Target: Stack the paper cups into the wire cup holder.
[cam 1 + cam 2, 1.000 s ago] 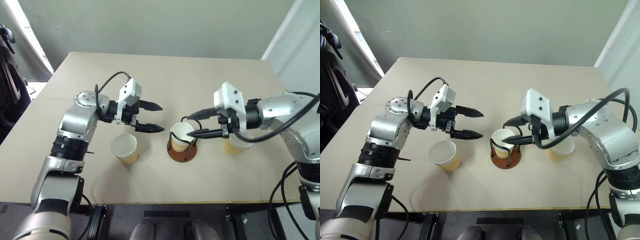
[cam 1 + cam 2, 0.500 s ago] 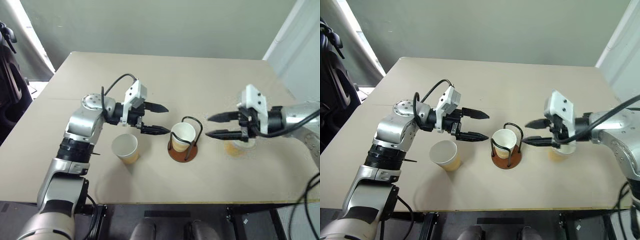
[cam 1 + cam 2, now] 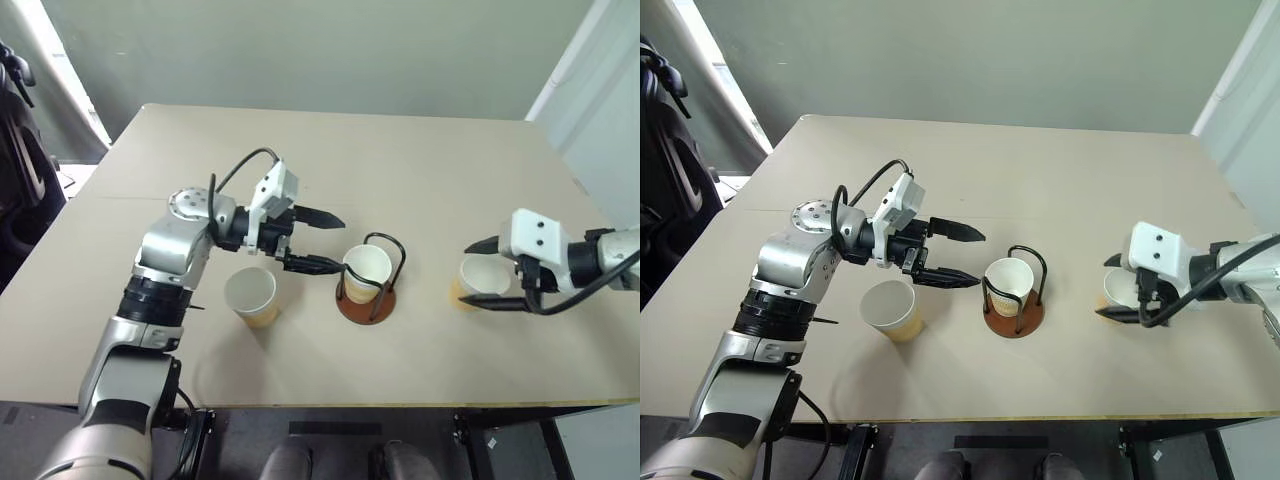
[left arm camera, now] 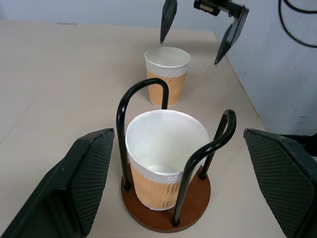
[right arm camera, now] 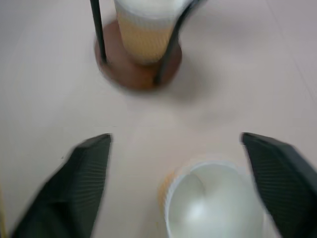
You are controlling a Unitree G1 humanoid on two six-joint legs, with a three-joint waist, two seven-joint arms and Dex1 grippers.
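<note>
No legible writing on paper cups (image 3: 250, 296). Left end effector (image 3: 330, 241) released; right end effector (image 3: 487, 274) released, straddling cup.

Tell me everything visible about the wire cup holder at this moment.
The wire cup holder has a round reddish-brown disc base, wood-like, with two thin black wire loops rising upright from it, slightly taller than a cup. It stands on the tan table near the front edge, midway between the arms. One paper cup sits upright inside it, between the loops. The left end effector hovers open beside it, not touching.
</note>
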